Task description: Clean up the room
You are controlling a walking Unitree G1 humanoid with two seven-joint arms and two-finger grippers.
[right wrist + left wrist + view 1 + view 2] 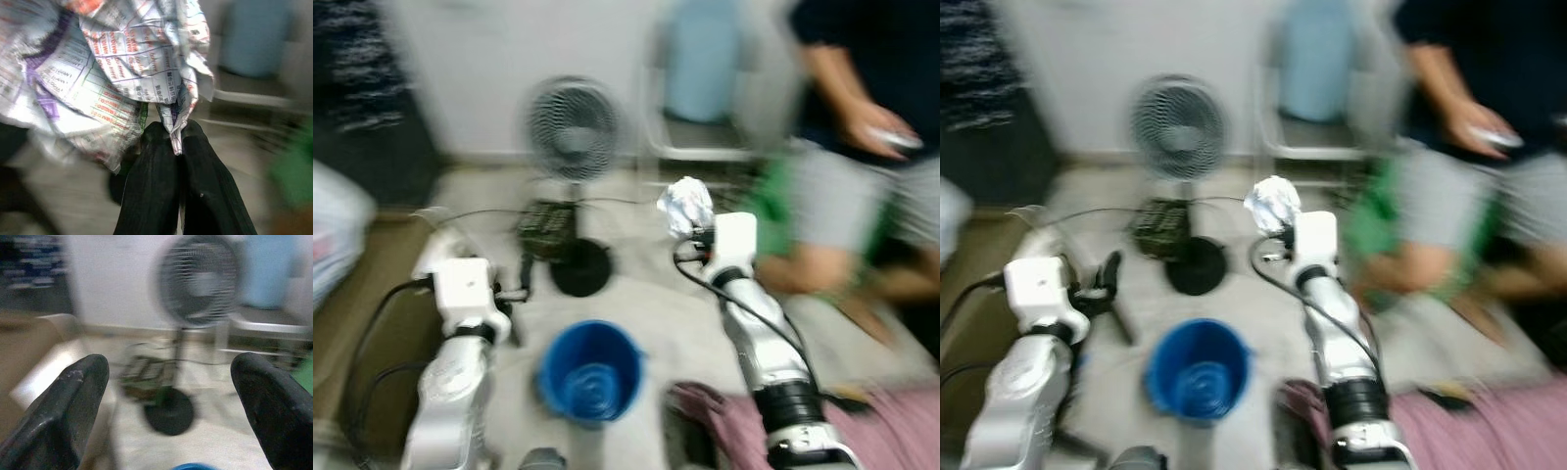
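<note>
My right gripper [177,142] is shut on a crumpled ball of printed paper [117,68], pinching a fold of it between the two black fingers. In the head views the crumpled paper [686,205] is held up in the air to the right of a blue bucket [590,372] that stands on the pale floor. My left gripper [168,396] is open with nothing between its wide-apart fingers, raised to the left of the bucket. All views are blurred.
A standing fan [573,132] on a round black base [580,266] is behind the bucket, with a dark green object [545,230] beside it. A person [862,147] sits at the right. Purple cloth [871,421] lies at the lower right; a brownish box edge [44,357] at the left.
</note>
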